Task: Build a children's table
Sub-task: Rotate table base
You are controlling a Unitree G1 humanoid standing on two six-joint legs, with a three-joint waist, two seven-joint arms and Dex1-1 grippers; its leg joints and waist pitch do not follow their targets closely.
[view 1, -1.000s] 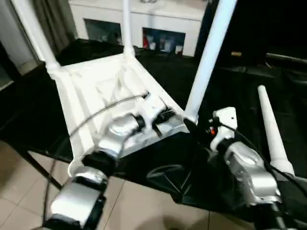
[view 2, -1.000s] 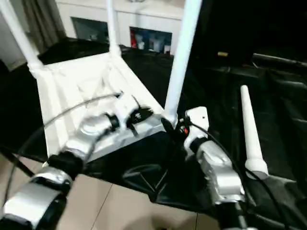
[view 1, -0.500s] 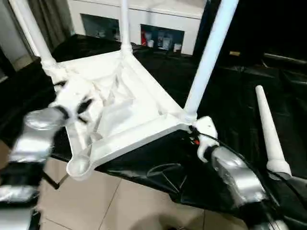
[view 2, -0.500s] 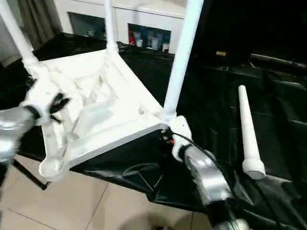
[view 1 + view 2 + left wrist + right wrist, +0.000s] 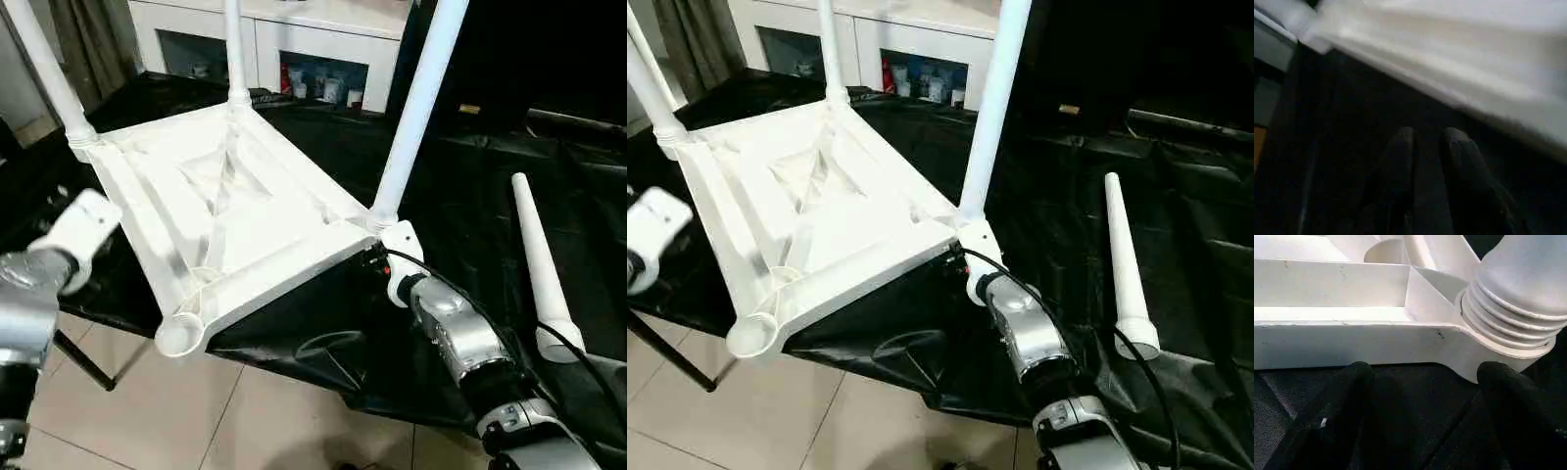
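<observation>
The left arm has swung off the upturned table (image 5: 225, 196) to its left edge; the right gripper (image 5: 1425, 377), fingers spread, has closed in on the near right corner. In the left wrist view the left gripper (image 5: 1427, 142) is nearly pressed together, empty. A loose leg (image 5: 537, 264) lies right. No readable writing.

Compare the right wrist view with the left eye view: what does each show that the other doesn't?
Right wrist view alone: the right gripper with its two black fingers spread wide just short of the top's edge, and the ridged threads where the near leg screws in.

Left eye view alone: the loose fourth white tubular leg lying on the black sheet, the empty round corner socket, and the white cabinet.

Both: the upturned white plastic ribbed tabletop.
</observation>
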